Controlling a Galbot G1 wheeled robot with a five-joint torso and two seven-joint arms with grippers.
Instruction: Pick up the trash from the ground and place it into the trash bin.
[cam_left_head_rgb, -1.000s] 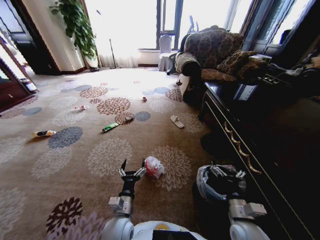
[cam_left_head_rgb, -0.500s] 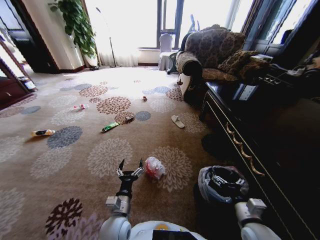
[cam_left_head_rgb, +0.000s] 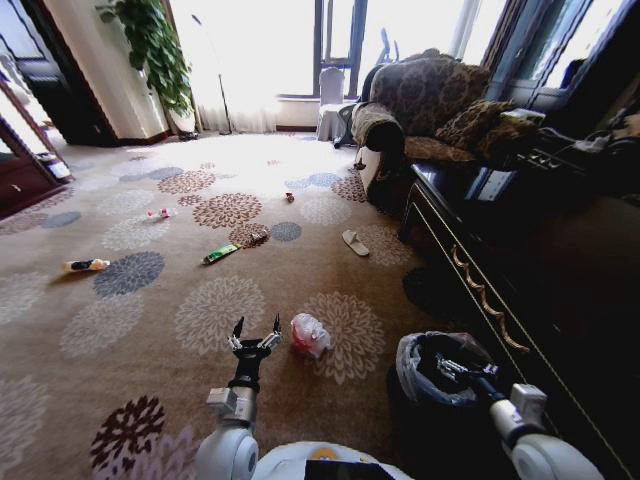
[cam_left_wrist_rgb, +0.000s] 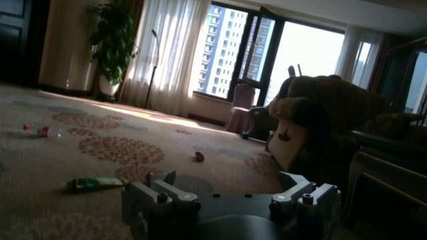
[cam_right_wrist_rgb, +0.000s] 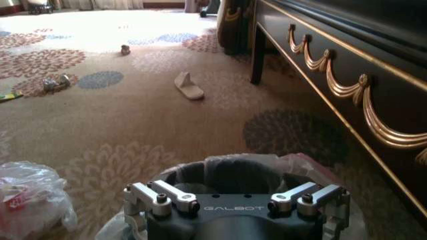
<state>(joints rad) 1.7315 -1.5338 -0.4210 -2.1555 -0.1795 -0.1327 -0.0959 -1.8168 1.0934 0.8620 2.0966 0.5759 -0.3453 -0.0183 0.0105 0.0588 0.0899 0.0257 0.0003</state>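
Observation:
My left gripper (cam_left_head_rgb: 257, 327) hovers open well above the carpet, a short way left of the white-red plastic wad (cam_left_head_rgb: 308, 335) (cam_right_wrist_rgb: 27, 200), not touching it. The black trash bin (cam_left_head_rgb: 408, 368) (cam_right_wrist_rgb: 297, 164) with its whitish liner stands at the right, and my right gripper (cam_left_head_rgb: 462, 369) sits open over its mouth with nothing in it. Farther off lie the green wrapper (cam_left_head_rgb: 221, 253) (cam_left_wrist_rgb: 93, 184), yellow-black packet (cam_left_head_rgb: 86, 265), clear bottle (cam_left_head_rgb: 158, 213) (cam_left_wrist_rgb: 43, 131), white slipper (cam_left_head_rgb: 354, 242) (cam_right_wrist_rgb: 187, 86) and a tiny red bit (cam_left_head_rgb: 289, 197) (cam_left_wrist_rgb: 199, 156).
A dark sideboard (cam_left_head_rgb: 520, 270) with gold trim runs along the right, close behind the bin. A patterned sofa (cam_left_head_rgb: 420, 110) stands beyond it and a potted plant (cam_left_head_rgb: 150, 50) in the far left corner. A small crumpled piece (cam_left_head_rgb: 257, 237) lies near the wrapper. Open carpet stretches ahead.
My right arm has drawn back and to the right, its gripper still over the bin. The left gripper has shifted slightly left, away from the wad.

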